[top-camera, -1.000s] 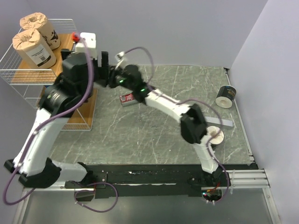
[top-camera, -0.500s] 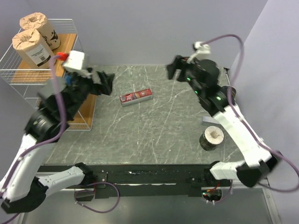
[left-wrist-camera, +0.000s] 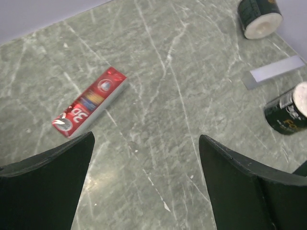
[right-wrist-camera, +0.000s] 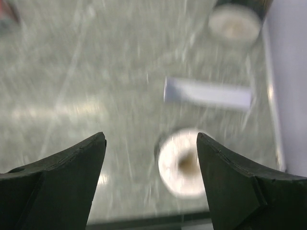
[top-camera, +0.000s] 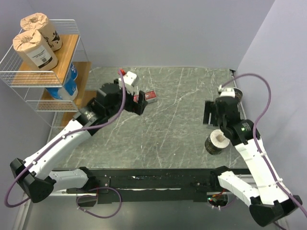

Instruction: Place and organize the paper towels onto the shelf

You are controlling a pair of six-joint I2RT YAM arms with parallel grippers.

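Two brown rolls (top-camera: 34, 48) stand on the shelf's (top-camera: 72, 45) top board, with the blue rolls (top-camera: 69, 86) on a lower tier. On the table (top-camera: 168, 134), the upright dark roll (top-camera: 218, 142) is near my right pincer (right-wrist-camera: 149, 139), and the tipped dark roll (left-wrist-camera: 259, 17) lies by the wall. Both pincers are spread wide and empty, my left pincer (left-wrist-camera: 146, 143) hanging near the red box (left-wrist-camera: 89, 102).

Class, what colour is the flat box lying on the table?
The flat box is mainly red with small print; the left wrist view shows it best.
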